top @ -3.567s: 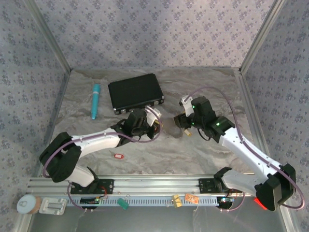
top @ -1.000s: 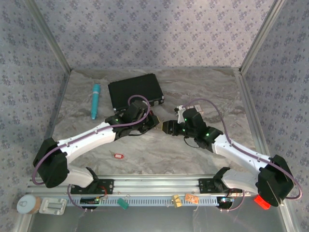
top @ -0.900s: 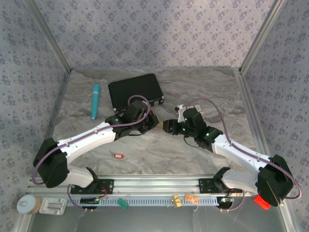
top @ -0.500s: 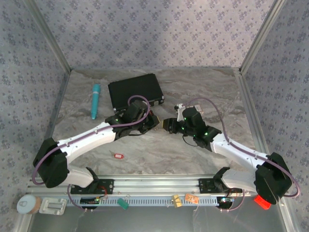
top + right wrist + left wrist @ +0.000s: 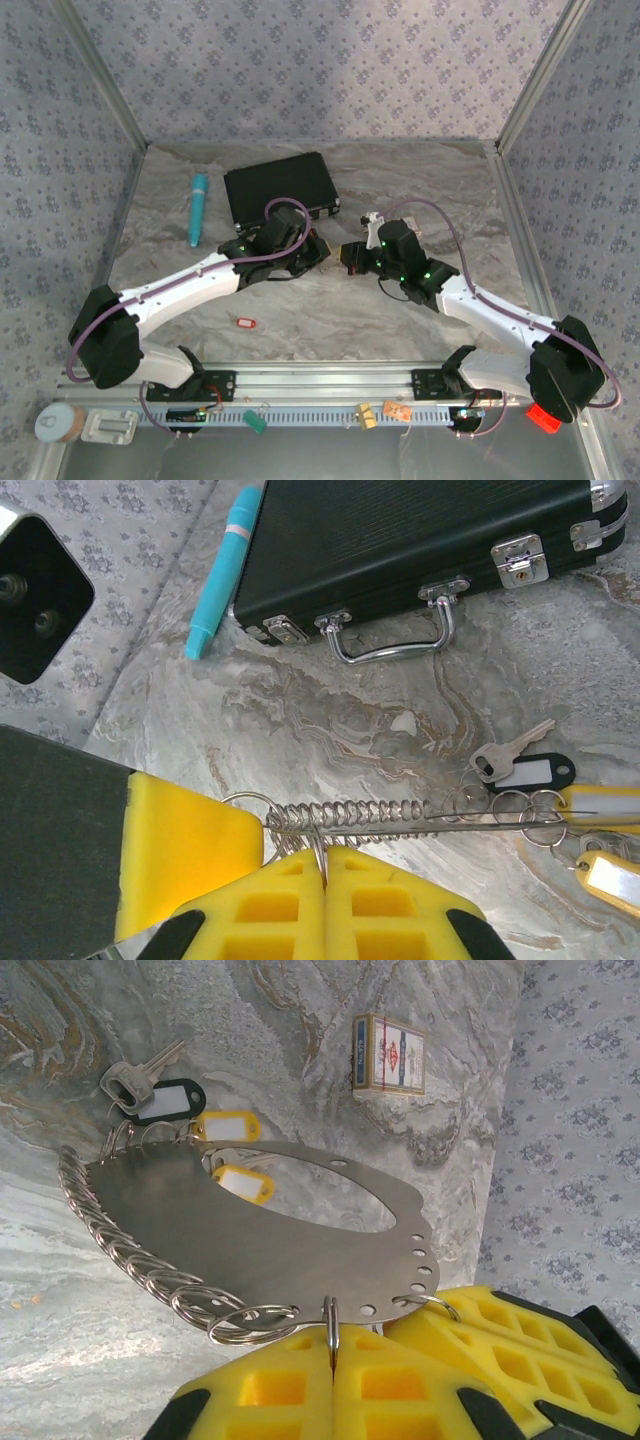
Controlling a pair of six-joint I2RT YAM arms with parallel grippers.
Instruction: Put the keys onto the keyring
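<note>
The keyring point(image 5: 250, 1230) is a flat steel oval plate with several split rings along its edge, held well above the table between both arms. My left gripper point(image 5: 332, 1345) is shut on one split ring at the plate's rim. In the right wrist view the plate point(image 5: 450, 825) shows edge-on, and my right gripper point(image 5: 322, 865) is shut on another ring. Keys hang from the far end: a silver key point(image 5: 505, 755) with a black tag point(image 5: 540, 772) and yellow-tagged ones point(image 5: 225, 1125). A red-tagged key point(image 5: 243, 321) lies alone on the table, nearer the bases. From above, the grippers point(image 5: 322, 252) point(image 5: 350, 258) meet mid-table.
A black case point(image 5: 280, 190) and a teal pen point(image 5: 198, 207) lie at the back left. A small card box point(image 5: 388, 1055) sits beyond the plate. Small tags point(image 5: 254, 422) and a tape roll point(image 5: 58, 423) rest by the front rail.
My right gripper has closed onto a ring and edged slightly left toward the left gripper. The left arm has risen a little.
</note>
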